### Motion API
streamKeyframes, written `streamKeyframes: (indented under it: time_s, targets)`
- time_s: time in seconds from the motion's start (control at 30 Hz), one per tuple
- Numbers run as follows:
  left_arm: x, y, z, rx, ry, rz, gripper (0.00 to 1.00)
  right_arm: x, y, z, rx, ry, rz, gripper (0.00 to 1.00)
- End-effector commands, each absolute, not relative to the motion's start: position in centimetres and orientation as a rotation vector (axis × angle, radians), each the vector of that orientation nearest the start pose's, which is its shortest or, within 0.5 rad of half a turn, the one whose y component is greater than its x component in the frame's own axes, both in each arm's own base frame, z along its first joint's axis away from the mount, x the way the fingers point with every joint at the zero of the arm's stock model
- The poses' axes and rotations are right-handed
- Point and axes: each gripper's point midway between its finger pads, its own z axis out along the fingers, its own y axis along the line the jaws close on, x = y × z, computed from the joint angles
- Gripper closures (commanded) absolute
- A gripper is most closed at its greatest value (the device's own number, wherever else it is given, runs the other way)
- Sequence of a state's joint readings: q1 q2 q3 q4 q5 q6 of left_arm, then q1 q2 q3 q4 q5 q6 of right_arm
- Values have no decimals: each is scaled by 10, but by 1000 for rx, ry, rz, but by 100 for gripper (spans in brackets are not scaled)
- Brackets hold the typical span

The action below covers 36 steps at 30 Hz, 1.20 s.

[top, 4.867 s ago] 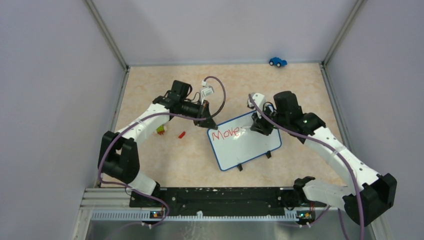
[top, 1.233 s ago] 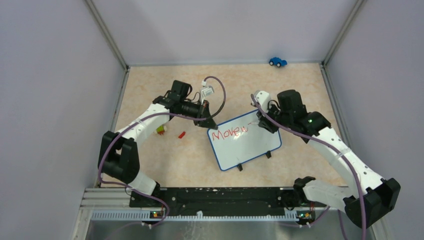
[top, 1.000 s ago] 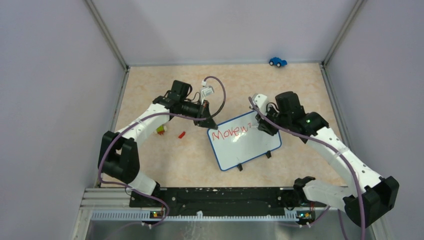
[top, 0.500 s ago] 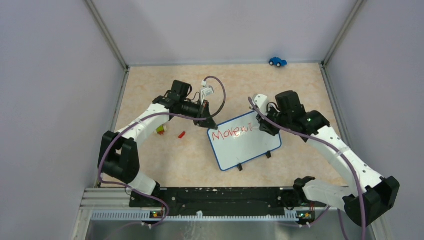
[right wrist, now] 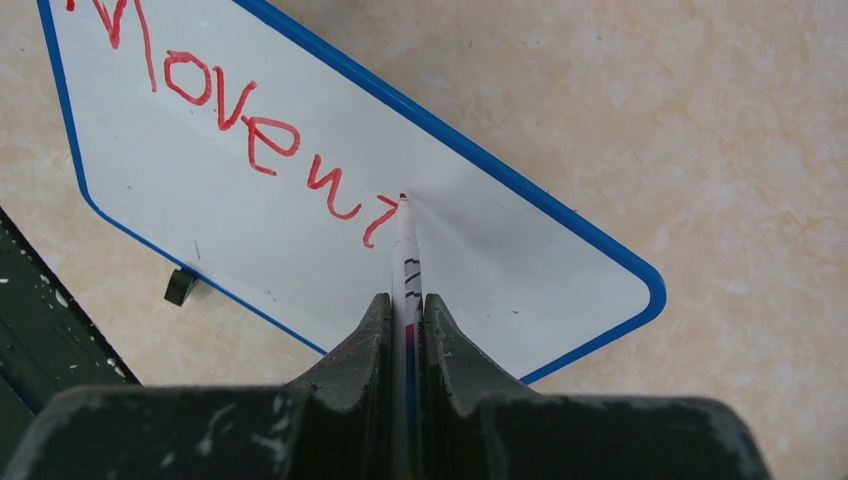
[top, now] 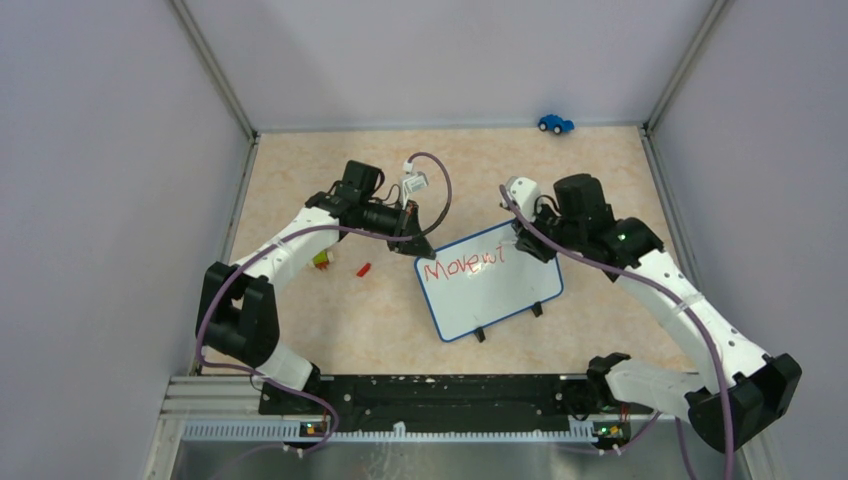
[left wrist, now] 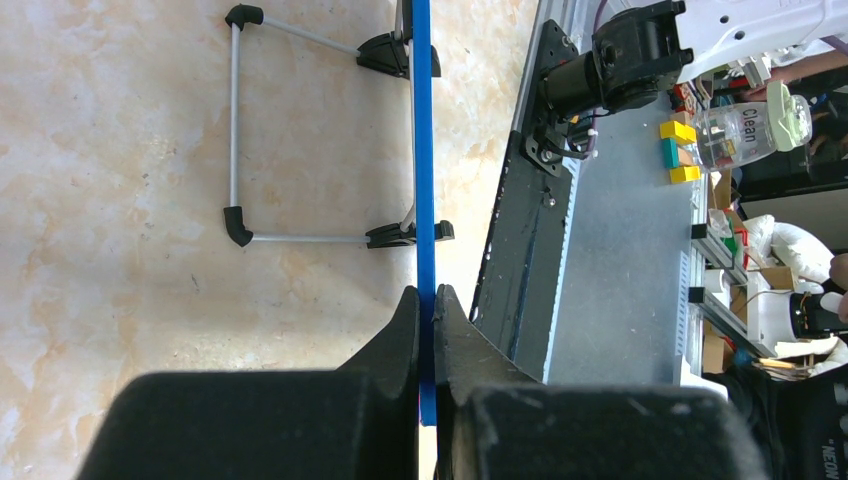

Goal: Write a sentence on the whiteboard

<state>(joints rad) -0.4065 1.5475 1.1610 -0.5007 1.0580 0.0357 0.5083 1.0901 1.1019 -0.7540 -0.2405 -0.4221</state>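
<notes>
The whiteboard [top: 490, 285] lies tilted in mid-table, with a blue rim and black clip feet. Red lettering [top: 462, 265] along its top reads "Move w" plus a further stroke; this start of the sentence also shows in the right wrist view [right wrist: 250, 130]. My left gripper [top: 418, 245] is shut on the board's upper left corner, and its wrist view shows the blue rim [left wrist: 422, 150] edge-on between the jaws [left wrist: 427, 300]. My right gripper [top: 527, 245] is shut on a white marker [right wrist: 405, 260], whose red tip rests on the board [right wrist: 500, 270] just right of the last stroke.
A small blue toy car [top: 555, 123] sits at the back wall. A red marker cap [top: 364, 268] and a small yellow-green block [top: 321, 259] lie left of the board. The black base rail [top: 430, 395] runs along the near edge.
The red writing has grown from "Move" to "Move w" plus a new stroke. My right gripper has shifted rightward along the top line with the marker. The left arm and board have stayed still.
</notes>
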Motion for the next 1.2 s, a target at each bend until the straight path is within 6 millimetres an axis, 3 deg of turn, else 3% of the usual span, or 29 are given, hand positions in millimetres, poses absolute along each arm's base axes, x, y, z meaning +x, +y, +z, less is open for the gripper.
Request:
streamKeyframes:
  time_s: [0.0, 0.33, 0.83, 1.17]
  targets:
    - [238, -272, 187, 998, 2101, -1470, 100, 264, 179, 238, -1101, 1930, 324, 100]
    - [238, -271, 186, 1000, 2103, -1469, 100, 264, 173, 219, -1120, 1977, 295, 100]
    - [238, -272, 187, 995, 2103, -1477, 100, 244, 163, 230, -1136, 1966, 303, 100]
    - [238, -272, 187, 994, 2102, -1478, 100, 254, 159, 217, -1120, 1997, 246, 100]
